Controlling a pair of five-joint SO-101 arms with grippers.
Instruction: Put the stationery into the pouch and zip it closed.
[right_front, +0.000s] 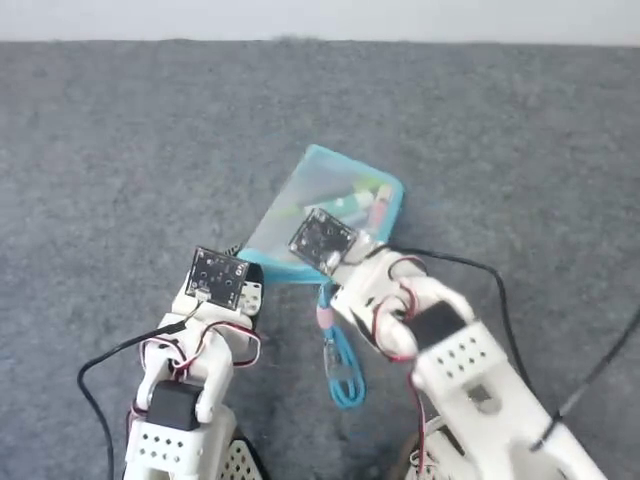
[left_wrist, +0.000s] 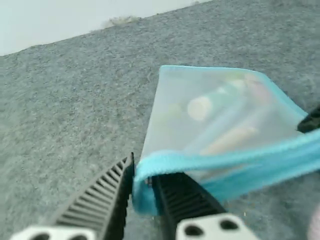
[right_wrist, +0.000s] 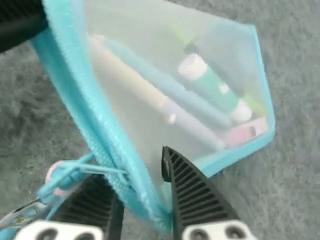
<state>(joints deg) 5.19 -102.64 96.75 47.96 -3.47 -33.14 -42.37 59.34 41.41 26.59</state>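
1. Pouch (right_front: 330, 205) is mid-tabletop (right_front: 120, 150), zip (right_wrist: 100, 130) edge held up off the table and facing both arms.
2. Stationery (right_wrist: 210, 95) is inside: pens and a glue-stick shape show through the clear side. None lies loose on the tabletop, so I'd call the loading step done.
3. Left tool (left_wrist: 144, 170) is clamped on one end corner of the zip edge, with the blue band pinched between its jaws. That's your anchor.
4. Right tool (right_wrist: 131, 164) sits at the other end of the zip edge, jaws on either side of the band. It looks closed on the band.
5. Strap (right_front: 343, 365) with a pink bead trails from that end toward the arm bases. In the right wrist view its cord runs in to the zip just beside the right tool, so the slider is probably there. I can't pick out the slider itself.
6. Step in hand, by my read: zipping. The band looks shut along the run you can see, but I can't confirm the last bit under the right tool.
7. Next move calls for:
   - Hold the left clamp firm so the pouch doesn't drag.
   - Pull the right tool straight along the zip line, not up.
   - Check for a gap at the end before you release.
8. Risk: the pouch is light, so an off-axis pull will likely swing it round the left tool.
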